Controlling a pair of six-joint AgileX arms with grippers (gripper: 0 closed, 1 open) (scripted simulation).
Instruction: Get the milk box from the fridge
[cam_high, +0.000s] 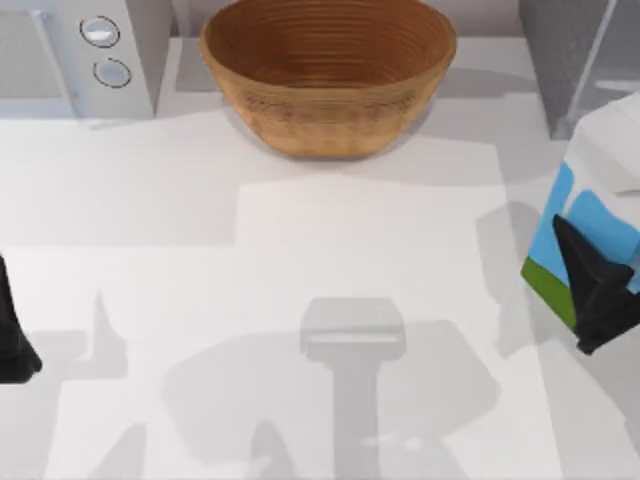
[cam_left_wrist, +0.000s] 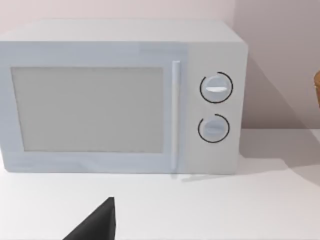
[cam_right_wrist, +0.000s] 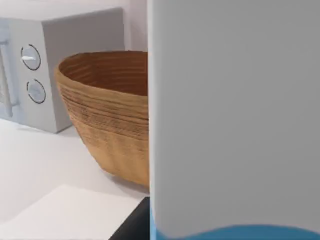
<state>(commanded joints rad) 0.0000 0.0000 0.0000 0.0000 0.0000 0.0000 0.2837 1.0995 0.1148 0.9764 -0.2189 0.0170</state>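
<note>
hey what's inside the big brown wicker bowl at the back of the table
Nothing visible: the brown woven wicker bowl shows bare ribbed walls and floor from above. In the right wrist view, the white and light blue milk box covers part of it.

White, light-blue, green-banded milk box (cam_high: 590, 190)

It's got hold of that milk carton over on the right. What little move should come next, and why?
Probably carry the milk carton a bit further toward the middle of the table. The right tool grips the carton at the table's right edge, just in front of the fridge, so it seems to be out already. The table in front of the basket is bare. The left tool sits parked at the left edge.
</note>
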